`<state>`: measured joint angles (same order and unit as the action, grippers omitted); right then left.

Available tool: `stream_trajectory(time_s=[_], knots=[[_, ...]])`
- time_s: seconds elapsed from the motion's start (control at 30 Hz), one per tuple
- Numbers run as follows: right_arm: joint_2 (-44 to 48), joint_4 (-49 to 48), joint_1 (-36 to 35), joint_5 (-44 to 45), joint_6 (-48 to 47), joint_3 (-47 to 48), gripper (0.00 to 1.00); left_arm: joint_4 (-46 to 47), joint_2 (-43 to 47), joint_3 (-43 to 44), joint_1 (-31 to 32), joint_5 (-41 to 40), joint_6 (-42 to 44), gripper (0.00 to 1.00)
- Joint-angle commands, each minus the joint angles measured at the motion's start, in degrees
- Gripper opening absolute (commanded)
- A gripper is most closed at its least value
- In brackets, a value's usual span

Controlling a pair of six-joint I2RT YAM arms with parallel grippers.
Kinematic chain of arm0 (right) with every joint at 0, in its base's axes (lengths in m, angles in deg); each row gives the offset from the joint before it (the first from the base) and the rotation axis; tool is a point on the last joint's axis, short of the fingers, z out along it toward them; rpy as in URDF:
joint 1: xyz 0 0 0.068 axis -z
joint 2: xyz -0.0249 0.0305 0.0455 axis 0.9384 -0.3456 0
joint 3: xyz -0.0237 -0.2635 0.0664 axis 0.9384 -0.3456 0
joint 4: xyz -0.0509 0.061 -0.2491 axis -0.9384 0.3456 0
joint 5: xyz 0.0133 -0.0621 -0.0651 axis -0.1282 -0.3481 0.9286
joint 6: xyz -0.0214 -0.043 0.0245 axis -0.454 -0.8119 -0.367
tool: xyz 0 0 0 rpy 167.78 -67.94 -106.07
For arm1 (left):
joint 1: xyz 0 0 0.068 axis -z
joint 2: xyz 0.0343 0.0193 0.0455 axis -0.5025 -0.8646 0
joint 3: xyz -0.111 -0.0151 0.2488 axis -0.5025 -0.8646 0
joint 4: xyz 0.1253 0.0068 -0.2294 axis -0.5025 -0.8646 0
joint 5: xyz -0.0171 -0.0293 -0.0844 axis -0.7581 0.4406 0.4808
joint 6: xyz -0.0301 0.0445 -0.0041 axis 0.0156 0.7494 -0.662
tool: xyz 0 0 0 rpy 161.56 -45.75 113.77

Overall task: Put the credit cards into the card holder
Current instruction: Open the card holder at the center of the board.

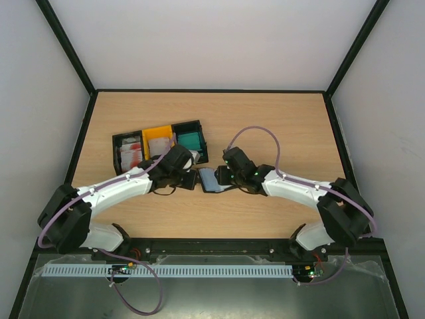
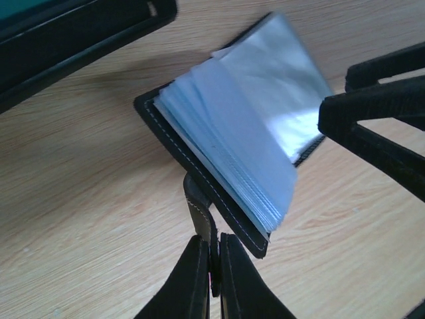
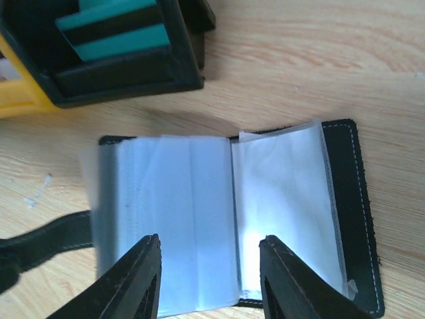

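With your left hand (image 2: 212, 244) clamped on the snap tab (image 2: 196, 203) of the card holder (image 3: 342, 199) lying open just ahead, right hand (image 3: 209, 244) spread empty over it, a slipping tab could let the sleeves (image 3: 166, 219) flop shut.

1. A robotics lab test cell: plain white panels (image 1: 212, 40) in a black frame (image 1: 66, 46) enclose a wooden table (image 1: 265, 126).
2. The left arm (image 1: 113, 189) and right arm (image 1: 299, 189) stand bolted at its near edge, trailing purple cables (image 1: 255, 129), beside a slotted duct (image 1: 166, 271).
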<state>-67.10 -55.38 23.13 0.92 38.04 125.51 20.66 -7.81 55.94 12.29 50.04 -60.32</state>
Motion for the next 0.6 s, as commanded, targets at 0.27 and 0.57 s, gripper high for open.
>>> stream_trajectory(time_s=[0.27, 0.57], knots=[[-10.78, -2.68, -0.44, 1.59, -0.28, 1.6, 0.42, -4.58, -4.78, 1.7, -0.45, -8.77, 0.02, 0.04], [-12.85, -0.91, -0.47, 5.57, 3.07, 2.45, 0.41, -6.6, -7.36, 3.48, -0.53, -13.35, -0.61, 0.31]])
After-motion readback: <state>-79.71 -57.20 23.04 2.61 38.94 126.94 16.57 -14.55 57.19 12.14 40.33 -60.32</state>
